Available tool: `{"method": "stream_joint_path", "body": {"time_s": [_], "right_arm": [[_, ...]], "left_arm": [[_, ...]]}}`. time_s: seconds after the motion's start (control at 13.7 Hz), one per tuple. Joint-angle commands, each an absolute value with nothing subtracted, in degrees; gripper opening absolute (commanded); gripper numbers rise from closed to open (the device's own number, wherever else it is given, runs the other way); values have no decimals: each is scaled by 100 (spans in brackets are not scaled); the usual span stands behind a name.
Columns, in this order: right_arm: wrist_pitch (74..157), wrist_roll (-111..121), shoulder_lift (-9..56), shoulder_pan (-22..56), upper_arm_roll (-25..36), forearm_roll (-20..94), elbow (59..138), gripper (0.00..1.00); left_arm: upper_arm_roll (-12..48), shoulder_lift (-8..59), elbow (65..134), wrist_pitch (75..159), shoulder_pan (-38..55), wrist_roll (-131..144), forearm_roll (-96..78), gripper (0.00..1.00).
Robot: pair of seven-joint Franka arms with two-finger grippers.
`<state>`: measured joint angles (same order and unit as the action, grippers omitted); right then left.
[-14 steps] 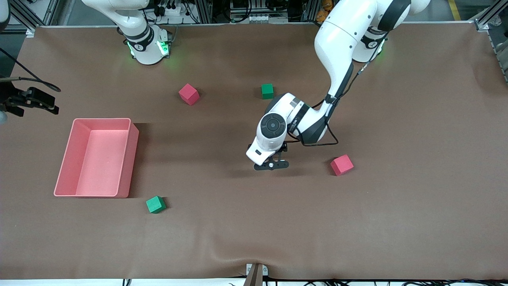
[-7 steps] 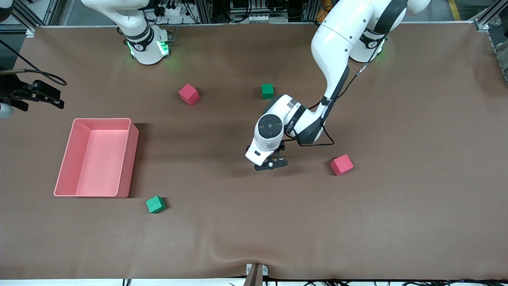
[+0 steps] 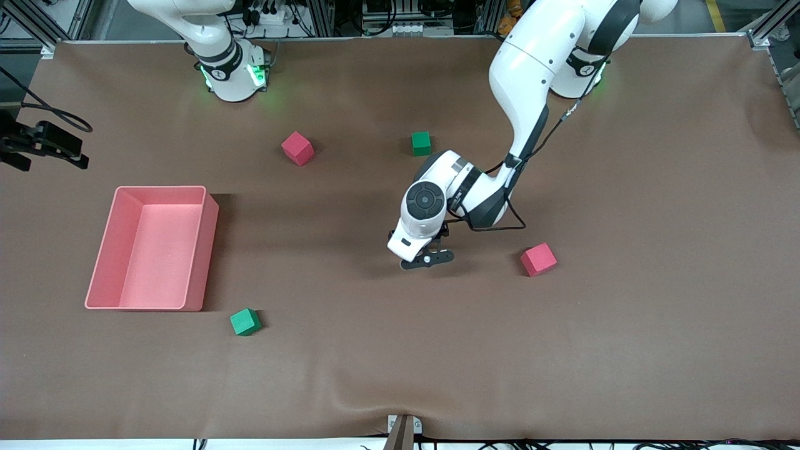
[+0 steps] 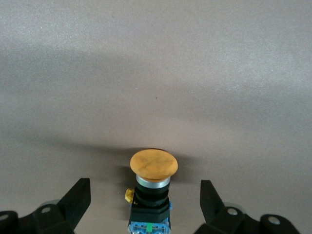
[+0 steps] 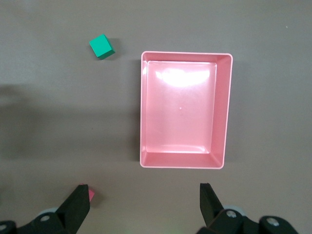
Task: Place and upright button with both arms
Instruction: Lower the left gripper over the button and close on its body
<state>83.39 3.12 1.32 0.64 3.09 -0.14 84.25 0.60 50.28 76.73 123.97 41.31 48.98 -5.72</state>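
Note:
The button (image 4: 152,168) has a round orange cap, a black body and a bluish end, and it seems to lie on its side on the brown table. My left gripper (image 4: 145,200) is open and low around it, one black finger (image 4: 78,197) on each side with a gap to the body. In the front view the left gripper (image 3: 428,257) is at mid-table and its white hand hides the button. My right gripper (image 3: 65,153) hangs open and empty at the right arm's end of the table, its fingers (image 5: 80,204) high over the table.
A pink tray (image 3: 159,189) stands toward the right arm's end, with a green cube (image 3: 245,322) nearer the camera. Farther from the camera than the left hand lie a red cube (image 3: 297,148) and a green cube (image 3: 421,143). Another red cube (image 3: 538,259) lies beside the left gripper.
The left hand has come down slightly and settled around the button. The right gripper has drifted a little toward the table's edge.

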Motion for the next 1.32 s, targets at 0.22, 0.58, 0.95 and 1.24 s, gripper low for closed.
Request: {"method": "stream_joint_path", "body": {"time_s": [0.22,0.58,0.95,1.24], "right_arm": [[8138,-247,114,44,264,62,8314,100],[8261,-176,123,26,264,70,8393,100],[8297,51,123,26,264,62,8455,100],[8244,272,88,-70,272,62,8438,100]], "left_arm": [[26,5098,7585,12445,4254,4992,-642,86],[26,5098,7620,12437,4298,4931,-615,75],[18,5098,7690,12437,4333,4939,-580,54],[18,5098,7699,12428,4342,4966,-571,21]]}}
